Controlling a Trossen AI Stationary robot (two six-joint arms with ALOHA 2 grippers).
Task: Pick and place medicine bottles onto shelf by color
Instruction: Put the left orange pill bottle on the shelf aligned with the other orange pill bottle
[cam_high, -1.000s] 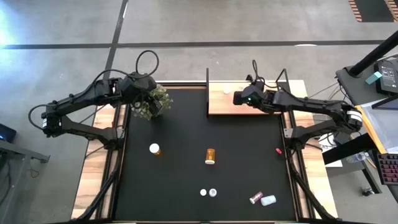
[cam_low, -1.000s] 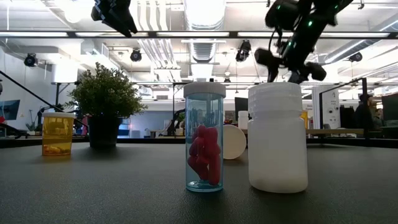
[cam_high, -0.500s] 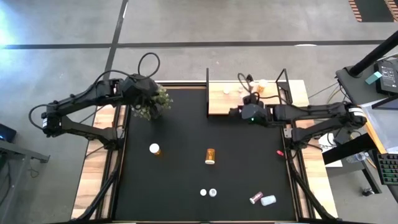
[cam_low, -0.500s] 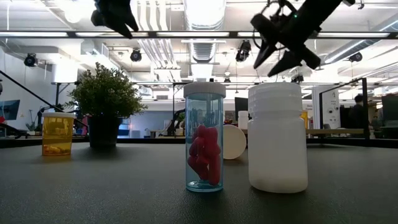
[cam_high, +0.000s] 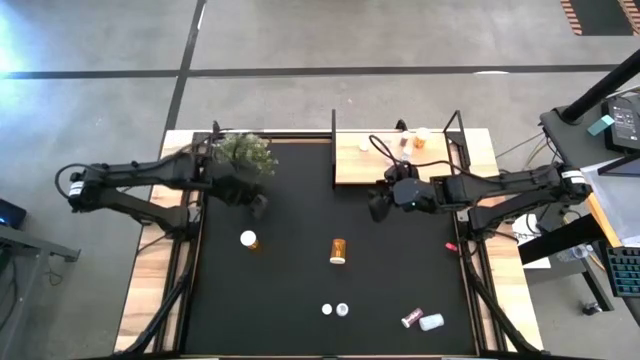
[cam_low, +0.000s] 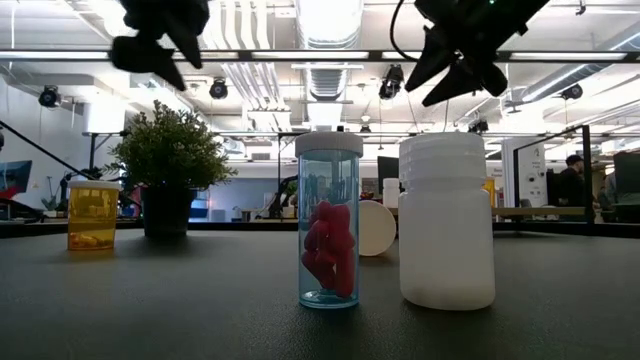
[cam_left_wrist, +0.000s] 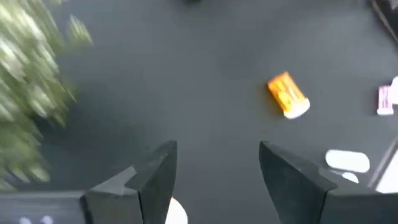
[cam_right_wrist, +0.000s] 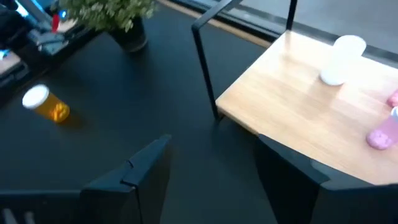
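Above the table's far left, the left gripper (cam_high: 258, 206) hangs spread and empty beside the plant (cam_high: 243, 152); reaching for the standing orange bottle (cam_high: 248, 240) could topple it.

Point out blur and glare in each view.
Left wrist view: the green potted plant is smeared by motion blur, the lying orange pill bottle soft. Low view: bright ceiling lights glare, arms in silhouette. Right wrist view: mildly soft. High view: evenly lit.

bottles (cam_high: 338, 250) scattered on table (cam_high: 290, 300), shelf (cam_high: 360, 168) behind
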